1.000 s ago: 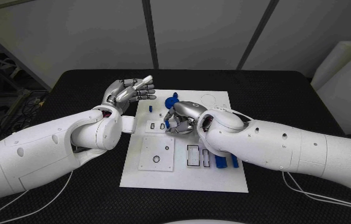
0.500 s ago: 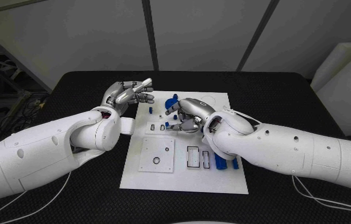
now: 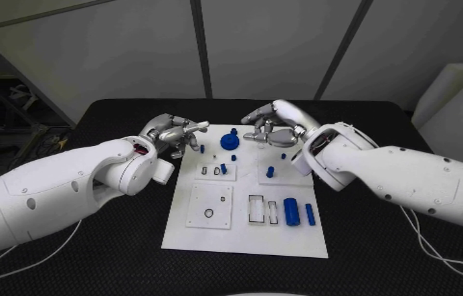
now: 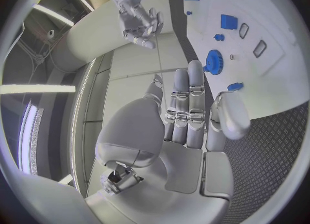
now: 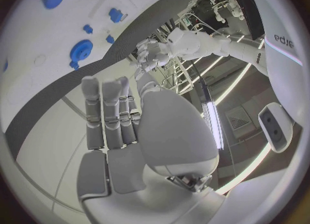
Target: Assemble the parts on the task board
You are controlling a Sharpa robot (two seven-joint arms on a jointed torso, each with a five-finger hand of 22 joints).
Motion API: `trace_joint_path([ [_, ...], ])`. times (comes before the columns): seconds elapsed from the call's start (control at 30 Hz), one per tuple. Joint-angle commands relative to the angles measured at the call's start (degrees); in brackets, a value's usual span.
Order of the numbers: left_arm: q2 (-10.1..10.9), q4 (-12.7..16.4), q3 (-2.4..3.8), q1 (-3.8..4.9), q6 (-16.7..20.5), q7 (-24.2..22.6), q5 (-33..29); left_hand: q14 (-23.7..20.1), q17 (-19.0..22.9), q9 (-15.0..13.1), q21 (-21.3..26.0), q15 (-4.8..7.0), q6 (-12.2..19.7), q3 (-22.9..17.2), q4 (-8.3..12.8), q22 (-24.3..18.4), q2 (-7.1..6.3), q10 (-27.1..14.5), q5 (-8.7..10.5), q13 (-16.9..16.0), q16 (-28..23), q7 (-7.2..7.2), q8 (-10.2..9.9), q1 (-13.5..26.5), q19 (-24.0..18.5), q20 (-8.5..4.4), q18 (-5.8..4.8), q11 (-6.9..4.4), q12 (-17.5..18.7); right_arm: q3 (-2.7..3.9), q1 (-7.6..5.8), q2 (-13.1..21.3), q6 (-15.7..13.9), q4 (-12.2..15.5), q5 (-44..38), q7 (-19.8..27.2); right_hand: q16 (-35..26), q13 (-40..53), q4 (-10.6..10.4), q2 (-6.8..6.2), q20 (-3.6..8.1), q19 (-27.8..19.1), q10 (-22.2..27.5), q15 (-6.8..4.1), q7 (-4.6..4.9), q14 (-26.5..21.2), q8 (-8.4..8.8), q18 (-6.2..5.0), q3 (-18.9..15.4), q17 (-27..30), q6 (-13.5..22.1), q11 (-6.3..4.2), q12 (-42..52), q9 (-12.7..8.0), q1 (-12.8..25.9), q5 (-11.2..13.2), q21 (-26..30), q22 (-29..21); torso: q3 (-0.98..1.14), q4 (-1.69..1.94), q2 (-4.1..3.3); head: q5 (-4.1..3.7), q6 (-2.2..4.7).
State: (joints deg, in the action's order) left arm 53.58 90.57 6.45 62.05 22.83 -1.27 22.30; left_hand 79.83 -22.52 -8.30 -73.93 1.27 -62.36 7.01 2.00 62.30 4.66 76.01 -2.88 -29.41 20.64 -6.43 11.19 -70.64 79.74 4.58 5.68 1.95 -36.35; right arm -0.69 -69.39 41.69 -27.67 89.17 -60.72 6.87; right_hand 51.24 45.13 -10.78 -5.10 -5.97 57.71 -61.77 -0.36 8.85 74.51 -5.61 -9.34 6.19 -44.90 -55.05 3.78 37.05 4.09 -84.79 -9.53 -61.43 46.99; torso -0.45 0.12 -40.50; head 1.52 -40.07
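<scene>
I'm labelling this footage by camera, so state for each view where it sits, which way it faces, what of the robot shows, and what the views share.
Head view: on the robot's head, looking down at the white rectangular task board on the black table; both white arms, left robot hand, right robot hand.
Left wrist view: behind the left robot hand, facing the board.
Right wrist view: behind the right robot hand, facing the board's edge.
Shared: all three show the blue round gear-like part.

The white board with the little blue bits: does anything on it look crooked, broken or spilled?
Nothing stands out. The task board lies flat on the table, and its blue parts, such as the gear, sit on it without visible damage or spills.
</scene>
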Motion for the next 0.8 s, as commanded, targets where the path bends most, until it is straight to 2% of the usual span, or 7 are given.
trace_joint_path([
  [0.03, -0.18, -0.12, 0.1, 0.85, -9.4, 14.1, 13.26, 0.58, -1.41, -2.2, -3.34, 0.33, 0.36, -0.03, -0.5, 4.47, 0.34, -0.99, 0.32, -14.21, -0.07, 0.76, 1.88, 0.82, 0.99, -0.23, -1.45, -0.55, -14.24, 0.22, -1.37, 0.85, 0.7, -1.52, 16.48, 4.8, -11.69, -7.21, -0.69, -0.09, 0.0, -5.02, -1.08, 0.56, 0.41, -3.42, -0.1, -1.21, 1.42, 8.11, -1.04, -0.25, -7.95, -0.08, -1.56, -0.23, 9.12, -8.9, 0.22, -0.14, 1.0, 0.27, -0.17],
  [0.07, -0.34, -0.16, 0.1, 1.33, -11.44, 17.0, 16.02, 0.66, -1.95, -3.48, -4.75, 0.37, -0.14, 0.12, -1.11, 6.73, 0.58, -0.73, 0.02, -20.2, -0.28, 0.81, 3.21, 1.69, 1.64, -0.26, -1.82, -0.55, -19.84, 0.3, -2.02, 1.3, 0.91, -2.5, 19.7, 5.05, -18.16, -13.22, -1.51, -0.3, -0.55, -4.82, -3.17, 0.76, 0.7, -3.88, 0.0, -1.18, 2.73, 11.49, -1.93, 0.11, -14.4, -0.11, -2.33, -0.29, 13.58, -11.99, 0.3, -0.14, 1.33, 0.42, -0.34],
  [0.17, -1.01, -0.34, 0.08, 2.51, -15.0, 22.1, 20.83, 0.76, -2.69, -5.33, -6.05, 0.47, 0.01, 0.92, -2.65, 8.81, 0.78, -0.23, 0.06, -25.85, -0.61, 1.07, 4.8, 3.86, 2.45, -0.35, -2.14, -0.68, -25.18, 0.39, -3.19, 1.94, 1.14, -4.69, 24.97, 5.3, -28.9, -23.25, -2.26, -1.06, -0.7, -1.02, -8.3, 1.38, 0.58, -1.38, 0.71, -1.44, 5.3, 18.0, -3.2, 0.79, -24.76, -0.23, -3.5, -0.63, 20.11, -17.23, 0.43, -0.16, 1.81, 0.69, -0.57],
  [0.3, -2.34, -0.83, -0.18, 4.06, -18.42, 26.87, 25.43, 0.86, -3.66, -7.62, -4.71, 0.56, 1.76, 1.73, -3.98, 6.35, 1.11, -2.8, 0.05, -25.5, -1.12, 0.99, 6.16, 5.19, 1.81, -0.49, -1.65, -0.63, -25.04, 0.43, -4.29, 2.61, 1.21, -7.24, 29.16, 5.11, -36.34, -28.16, -2.18, -1.49, -1.31, 0.78, -7.72, 2.25, 1.23, -4.39, 1.29, -1.23, 7.09, 22.51, -3.61, 1.84, -30.3, -0.26, -4.17, -1.13, 25.04, -21.14, 0.68, 0.07, 2.22, 0.87, -1.03],
  [0.4, -3.51, -1.37, -1.3, 5.48, -19.72, 28.65, 28.5, 0.93, -4.18, -8.7, -3.27, 0.49, 2.99, 2.03, -4.52, 4.12, 1.51, -4.46, 0.07, -24.47, -1.42, 0.77, 6.56, 5.47, 1.32, -0.5, -1.26, -0.46, -24.02, 0.44, -4.72, 3.0, 1.23, -8.31, 30.5, 4.84, -41.92, -32.39, -2.01, -2.02, -2.48, 2.44, -8.59, 3.12, 1.61, -5.61, 1.65, -1.16, 8.52, 26.94, -3.97, 2.77, -33.51, -0.19, -4.11, -1.23, 32.54, -27.1, 0.87, 0.15, 2.49, 0.83, -1.41],
  [0.6, -6.81, -3.46, -5.02, 8.59, -21.2, 30.37, 31.87, 1.03, -5.04, -10.21, -2.34, 0.29, 5.08, 1.76, -4.28, 3.33, 2.12, -6.85, 0.08, -22.9, -1.98, 0.3, 6.72, 4.39, 1.69, -0.39, -1.23, -0.07, -22.32, 0.43, -5.05, 3.65, 1.81, -8.38, 29.75, 4.3, -46.81, -38.16, -0.93, -2.58, -3.06, 6.35, -9.38, 3.94, 2.0, -3.82, 1.79, -1.22, 9.57, 32.34, -3.7, 2.97, -33.48, -0.22, -3.04, -1.17, 41.62, -34.71, 1.09, 0.38, 2.82, 0.8, -2.06],
  [0.8, -9.44, -5.07, -6.8, 9.87, -22.33, 31.17, 35.75, 1.06, -5.81, -12.29, -8.12, 0.37, 4.35, 2.61, -5.38, 13.31, 2.18, -3.35, 0.12, -29.45, -2.55, 0.78, 8.48, 5.77, 5.39, -0.3, -3.02, -0.36, -28.33, 0.41, -5.12, 4.21, 1.61, -7.5, 26.96, 3.04, -43.75, -37.92, 0.55, -2.93, -0.61, 14.22, -14.63, 1.4, 0.57, 4.72, 1.08, -1.34, 8.35, 31.28, -5.4, 0.88, -31.75, 0.04, -2.39, -1.17, 39.22, -34.35, 1.38, 0.3, 2.81, 0.98, -2.42],
])
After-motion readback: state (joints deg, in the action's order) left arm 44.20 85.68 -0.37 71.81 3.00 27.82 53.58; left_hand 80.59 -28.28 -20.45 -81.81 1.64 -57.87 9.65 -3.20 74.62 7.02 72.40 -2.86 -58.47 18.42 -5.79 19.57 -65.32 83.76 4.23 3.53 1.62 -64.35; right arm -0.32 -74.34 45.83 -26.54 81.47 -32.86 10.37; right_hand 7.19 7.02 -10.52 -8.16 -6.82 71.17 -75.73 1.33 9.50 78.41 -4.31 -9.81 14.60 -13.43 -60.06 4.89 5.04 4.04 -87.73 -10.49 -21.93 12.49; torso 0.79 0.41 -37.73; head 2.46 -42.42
